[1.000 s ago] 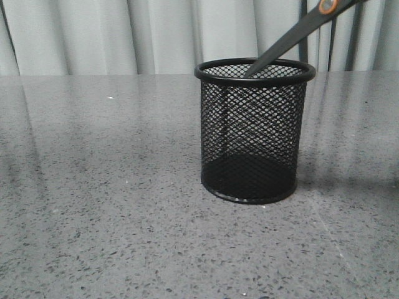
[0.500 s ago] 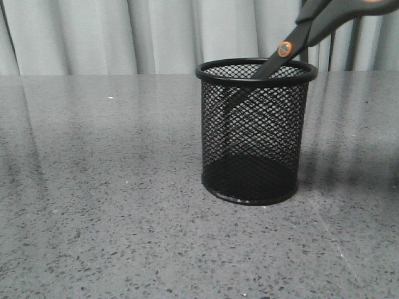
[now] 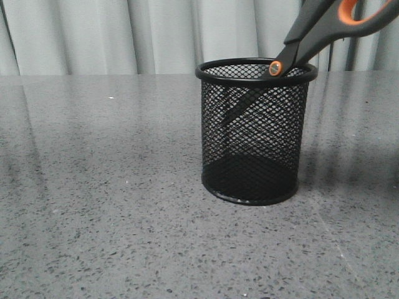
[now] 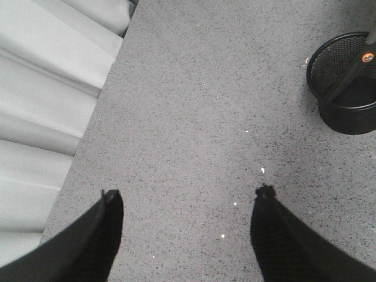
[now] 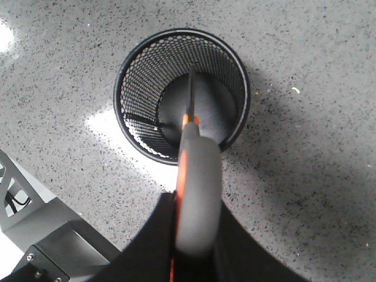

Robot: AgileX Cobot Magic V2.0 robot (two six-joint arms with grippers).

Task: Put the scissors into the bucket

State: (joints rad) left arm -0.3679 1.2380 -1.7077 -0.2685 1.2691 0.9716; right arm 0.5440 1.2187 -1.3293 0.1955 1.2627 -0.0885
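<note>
Scissors (image 3: 312,38), grasped by the handles in the right gripper (image 5: 194,258), slant blades-first into the mesh bucket (image 3: 254,134) on the table (image 3: 100,187); lowering them slowly and centred should avoid tipping it, while the left gripper (image 4: 188,220) hangs spread open.

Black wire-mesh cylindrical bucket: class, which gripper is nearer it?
Right. The right gripper holds the grey-handled scissors at a slant, blades inside the black wire-mesh cylindrical bucket; the left gripper, open, hovers well aside.
</note>
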